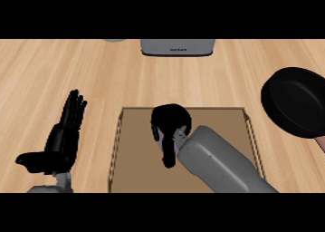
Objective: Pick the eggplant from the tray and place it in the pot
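Observation:
A flat brown tray (pixel 135 181) lies on the wooden counter at the lower middle. My right hand (pixel 170 121) is over the tray's far half, its fingers curled downward. The eggplant shows nowhere on the tray; the curled right hand hides it. The black pot (pixel 299 102) stands to the right of the tray, tilted toward me, with a pinkish handle (pixel 324 147) pointing to the lower right. My left hand (pixel 63 136) rests open to the left of the tray, fingers straight and pointing up.
A grey box-shaped appliance (pixel 177 47) stands at the counter's far edge, behind the tray. A small grey object (pixel 114 40) shows just left of it. Bare wooden counter lies between the tray and the pot.

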Motion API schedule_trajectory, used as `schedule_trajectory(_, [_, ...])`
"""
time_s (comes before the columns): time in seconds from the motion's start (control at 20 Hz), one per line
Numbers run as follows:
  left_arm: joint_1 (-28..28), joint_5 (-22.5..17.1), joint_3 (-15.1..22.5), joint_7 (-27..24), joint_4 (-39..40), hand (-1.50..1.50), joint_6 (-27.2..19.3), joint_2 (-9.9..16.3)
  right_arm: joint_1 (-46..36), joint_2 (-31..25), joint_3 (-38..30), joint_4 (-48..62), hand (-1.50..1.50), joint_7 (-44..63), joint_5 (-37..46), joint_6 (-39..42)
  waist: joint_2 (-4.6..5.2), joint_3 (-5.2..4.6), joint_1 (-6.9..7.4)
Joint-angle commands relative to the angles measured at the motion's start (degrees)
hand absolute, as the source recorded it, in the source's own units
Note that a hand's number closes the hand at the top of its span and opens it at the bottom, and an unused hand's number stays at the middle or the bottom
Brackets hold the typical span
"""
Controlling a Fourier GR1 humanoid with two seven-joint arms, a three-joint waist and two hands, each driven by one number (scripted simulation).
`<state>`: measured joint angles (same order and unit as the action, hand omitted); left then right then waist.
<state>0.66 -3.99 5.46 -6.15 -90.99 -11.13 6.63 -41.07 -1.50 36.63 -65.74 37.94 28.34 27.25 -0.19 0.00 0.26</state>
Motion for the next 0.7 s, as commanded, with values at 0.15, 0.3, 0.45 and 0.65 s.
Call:
schedule_trajectory(0.15, [-0.7,1.3,1.3,-1.1,0.3,0.0,-1.0,-1.9,2.6,-5.8,-0.6,-4.0,1.5,-1.9,11.8,-15.5,0.01,0.02,-0.83])
schedule_trajectory(0.3, [0.6,0.8,-0.3,-1.3,1.5,0.0,-0.6,-1.0,3.2,-5.8,-0.4,-5.1,1.5,-0.3,17.5,-23.1,0.12,0.0,-0.79])
schedule_trajectory(0.45, [-0.9,1.3,0.3,-1.7,1.9,0.0,-0.2,-1.0,2.9,-7.5,-1.2,-11.4,1.5,0.8,20.4,-25.2,-0.06,-0.02,-0.97])
schedule_trajectory(0.65, [-1.4,1.1,-0.2,-1.9,1.0,0.0,-0.4,-1.1,2.4,-6.7,-1.8,-18.5,1.5,5.1,25.8,-28.8,-0.11,-0.03,-0.76])
